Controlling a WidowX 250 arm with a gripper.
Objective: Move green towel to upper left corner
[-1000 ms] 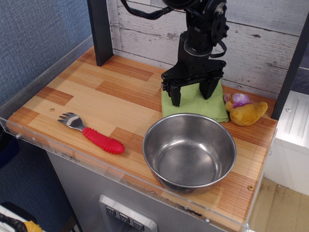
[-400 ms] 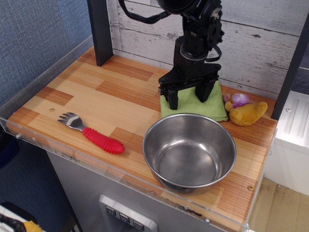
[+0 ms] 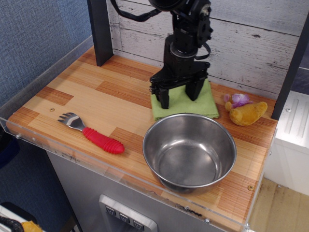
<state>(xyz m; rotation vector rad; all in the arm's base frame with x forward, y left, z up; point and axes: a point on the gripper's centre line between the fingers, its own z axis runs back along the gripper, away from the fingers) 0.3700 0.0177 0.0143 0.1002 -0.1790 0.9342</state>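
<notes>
The green towel [image 3: 205, 104] lies flat on the wood tabletop, just behind the steel bowl [image 3: 189, 151]. My gripper [image 3: 179, 98] stands upright on the towel. Its two black fingers [image 3: 164, 98] are spread wide apart, and both tips press down on the cloth with green showing between them. The upper left corner [image 3: 91, 59] of the striped tabletop, beside the black post [image 3: 99, 30], lies well to the left of the towel and gripper.
A fork with a red ribbed handle [image 3: 94, 136] lies at the front left. A yellow and purple plush toy [image 3: 245, 110] sits to the right of the towel. A clear plastic rim [image 3: 43, 72] edges the table, and a whitewashed plank wall [image 3: 251, 43] stands behind it.
My gripper has slid left along the table, and the green towel has moved left with it, away from the plush toy. The fingers' spread looks unchanged.
</notes>
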